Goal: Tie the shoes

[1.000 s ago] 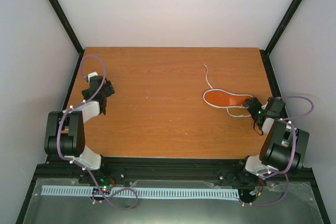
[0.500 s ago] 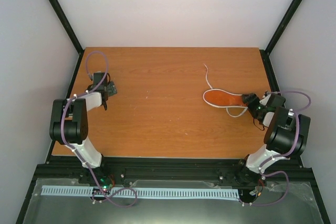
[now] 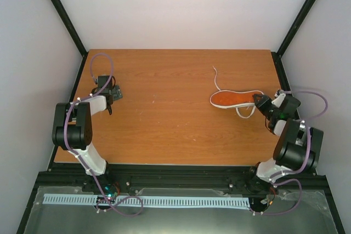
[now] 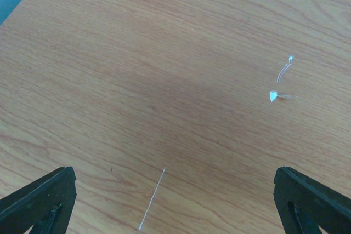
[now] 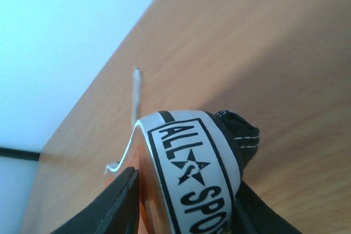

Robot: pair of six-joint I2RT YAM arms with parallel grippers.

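Note:
The shoe [image 3: 235, 98] lies upside down at the right of the table, its orange sole facing up and its heel toward my right arm. One white lace [image 3: 217, 80] trails toward the back, and another loops out in front of the sole. My right gripper [image 3: 259, 103] is shut on the heel. In the right wrist view the white heel label [image 5: 192, 163] fills the space between the black fingers [image 5: 112, 204], with black canvas on its right and a lace [image 5: 135, 89] beyond. My left gripper [image 3: 114, 93] stands open over bare wood at the far left [image 4: 174, 175].
The wooden table [image 3: 164, 113] is ringed by white walls and black frame posts [image 3: 60, 12]. Its right edge runs close behind the right gripper. Thin white scratches [image 4: 282, 72] mark the wood under the left gripper.
My right gripper closed onto the shoe's heel, and the shoe still lies sole up in about the same place. The left arm came down a little, then held still.

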